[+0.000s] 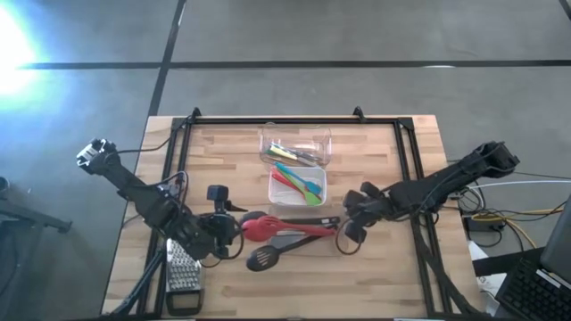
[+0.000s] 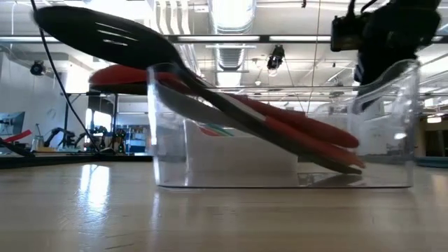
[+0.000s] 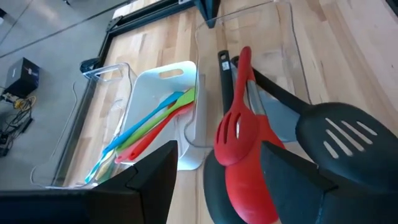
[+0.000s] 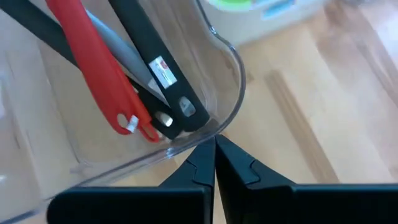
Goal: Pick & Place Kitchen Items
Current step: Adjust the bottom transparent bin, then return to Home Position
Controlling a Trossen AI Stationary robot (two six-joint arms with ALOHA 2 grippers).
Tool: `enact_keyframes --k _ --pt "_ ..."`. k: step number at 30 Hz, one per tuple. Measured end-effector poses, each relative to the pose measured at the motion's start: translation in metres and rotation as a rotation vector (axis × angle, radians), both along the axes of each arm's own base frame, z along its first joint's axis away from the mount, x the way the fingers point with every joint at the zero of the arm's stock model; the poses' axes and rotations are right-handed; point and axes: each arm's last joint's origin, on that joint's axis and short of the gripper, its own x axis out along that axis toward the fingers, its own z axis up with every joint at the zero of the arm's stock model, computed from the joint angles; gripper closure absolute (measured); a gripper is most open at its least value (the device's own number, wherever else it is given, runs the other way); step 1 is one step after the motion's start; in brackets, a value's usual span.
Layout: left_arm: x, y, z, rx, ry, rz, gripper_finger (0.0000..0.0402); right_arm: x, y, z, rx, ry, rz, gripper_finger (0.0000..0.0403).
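Observation:
The near clear tub [image 1: 328,242] holds red utensils [image 3: 239,127] and black ones, their handle ends [image 4: 177,109] in its right end. Their heads stick out over its left rim, among them a black slotted spoon [image 1: 261,259]. My left gripper [image 1: 232,234] is open at these heads. In the left wrist view its fingers [image 3: 149,183] stand on either side of the red heads, and no touch shows. My right gripper [image 1: 346,234] is shut at the tub's right end. The middle tub [image 1: 273,192] holds teal, green and orange tools [image 3: 152,127]. The far tub [image 1: 264,143] holds small tools. My right gripper has its shut fingertips [image 4: 205,155] against the rim [image 4: 186,146] of the near tub's right end, at a corner. It comes slanting down from the table's right. I cannot tell whether the clear wall is pinched between the fingers. The tub stands flat on the table.
A steel box grater [image 1: 183,272] lies at the near left beside my left arm. My left gripper's black wrist camera is held up left of the middle tub. A black frame [image 1: 294,119] runs along the table's far edge and sides. Bare wood shows at the near right.

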Motion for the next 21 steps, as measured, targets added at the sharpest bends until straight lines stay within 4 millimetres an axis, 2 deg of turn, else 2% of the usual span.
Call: enact_keyframes --k 6,11,16,21 --pt "0.000 0.000 0.000 0.002 0.006 -0.002 0.0172 0.013 -0.010 0.004 -0.006 -0.107 0.020 0.0395" --pt "-0.003 0.001 -0.003 0.007 0.036 0.002 0.0172 0.010 -0.014 0.007 -0.023 -0.078 0.037 0.0395" --pt "-0.009 0.007 -0.001 0.020 0.050 0.031 0.0173 0.006 -0.015 0.032 -0.025 -0.161 0.071 0.0395" --pt "-0.013 0.012 0.005 0.101 -0.006 0.064 0.0183 0.005 -0.016 0.065 -0.102 -0.410 0.192 0.0395"
